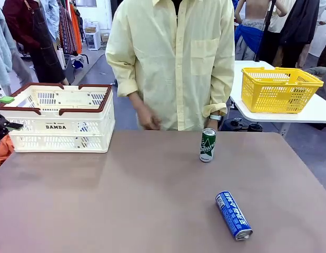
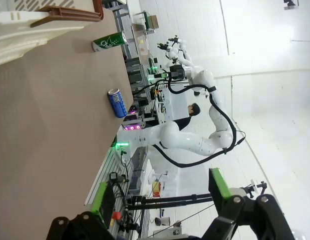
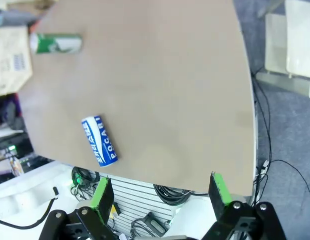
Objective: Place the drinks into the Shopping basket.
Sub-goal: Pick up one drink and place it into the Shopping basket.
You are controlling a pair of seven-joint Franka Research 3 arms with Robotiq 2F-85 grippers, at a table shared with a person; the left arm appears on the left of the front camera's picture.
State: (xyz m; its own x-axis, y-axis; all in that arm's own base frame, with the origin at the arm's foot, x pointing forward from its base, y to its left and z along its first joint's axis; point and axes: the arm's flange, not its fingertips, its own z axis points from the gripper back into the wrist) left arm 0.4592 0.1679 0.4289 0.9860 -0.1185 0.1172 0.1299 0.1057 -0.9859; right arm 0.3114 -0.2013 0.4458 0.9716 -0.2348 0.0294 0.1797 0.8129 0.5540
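A green can (image 1: 207, 145) stands upright near the table's far edge, just below the person's hand (image 1: 213, 123). Nearer, to the right, a blue can (image 1: 234, 215) lies on its side. The cream-white Shopping basket (image 1: 57, 113) with brown rim handles sits at the far left of the table. In the left wrist view my left gripper (image 2: 160, 179) is open and off the table, with the blue can (image 2: 116, 102), the green can (image 2: 109, 41) and the basket (image 2: 24, 22) far ahead. My right gripper (image 3: 160, 178) hangs open above the table's edge, looking down on the blue can (image 3: 99, 140) and the green can (image 3: 55, 43).
A person in a pale yellow shirt (image 1: 176, 58) stands at the far side, one hand (image 1: 148, 118) over the table's edge. A yellow mesh basket (image 1: 278, 89) sits on a white table at the back right. The brown tabletop (image 1: 126, 195) is bare between the basket and the cans.
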